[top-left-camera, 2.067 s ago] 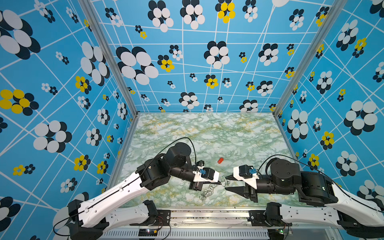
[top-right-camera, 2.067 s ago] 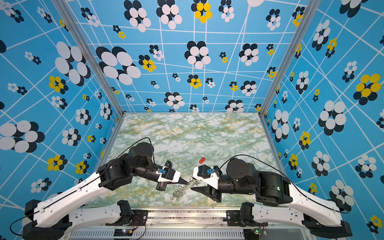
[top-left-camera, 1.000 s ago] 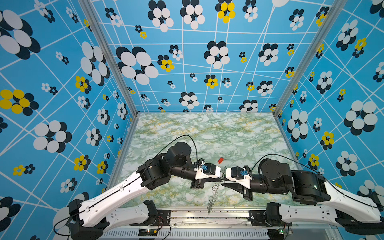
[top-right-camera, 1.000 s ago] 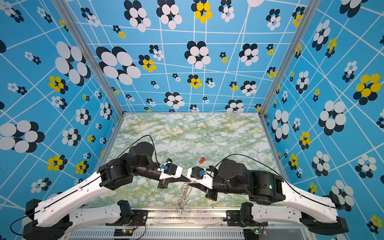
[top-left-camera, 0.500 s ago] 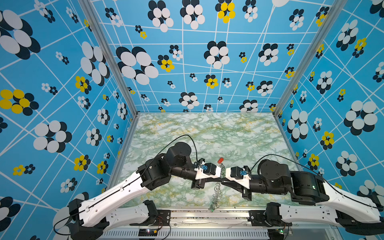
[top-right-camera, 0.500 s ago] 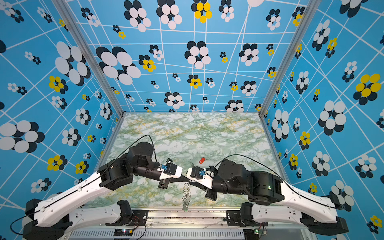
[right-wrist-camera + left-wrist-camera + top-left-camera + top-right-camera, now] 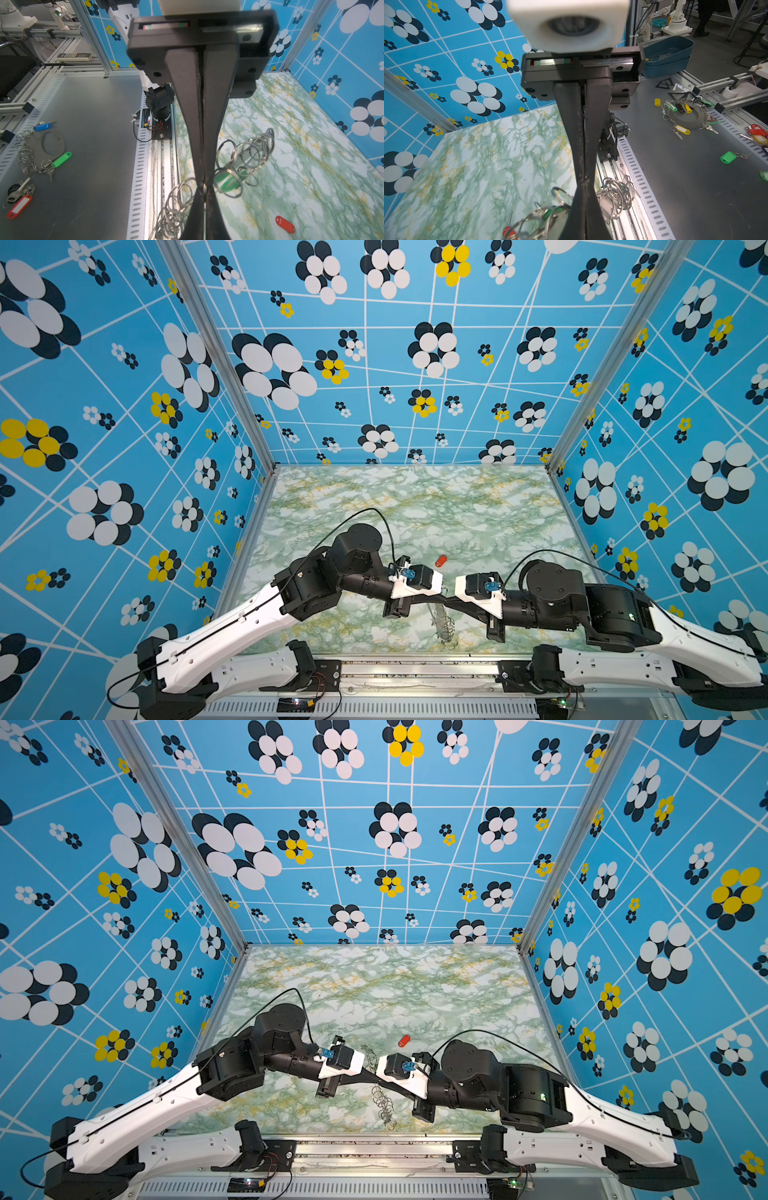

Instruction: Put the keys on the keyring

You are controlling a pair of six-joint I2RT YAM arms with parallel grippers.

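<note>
**Item: keyring [image 7: 443,624].** Flat grey plate, its outer edge fringed with small wire rings [image 7: 252,152]. Location: near the front edge of the table [image 7: 374,510]. In both top views it appears to hang between the two arms. The plate is mostly hidden behind its own rings.

**Holders.** Left gripper [image 7: 584,182]: jaws clenched on the keyring. It meets the right gripper [image 7: 204,185] tip to tip, and that one's jaws are clenched at the same spot. Whether either pinches the plate's edge or a single ring cannot be told.

**Item: green tag [image 7: 227,182].** Sits among the rings, just beside the jaws. It appears already strung on; its key is not visible.

**Item: red-tagged key [image 7: 403,1040].** Lies flat on the table beyond the grippers, apart from the keyring and untouched.

**Handling notes (judgement).**
- Keyring: probably light but awkward. The plate is stiff, while the rings are loose and likely to swing, tangle and slide over one another.
- The smooth metal may slip from a weak pinch.
- Best hold: one arm grips the bare part of the plate to steady it, and the other singles out one ring.
- Red-tagged key: light and rigid. The plastic tag offers the broadest, least slippery hold.
- The thin metal blade, flat on the table, would be hard to lift.
- Gripping the tag by its long sides leaves its metal end free to be led to a ring.
</note>
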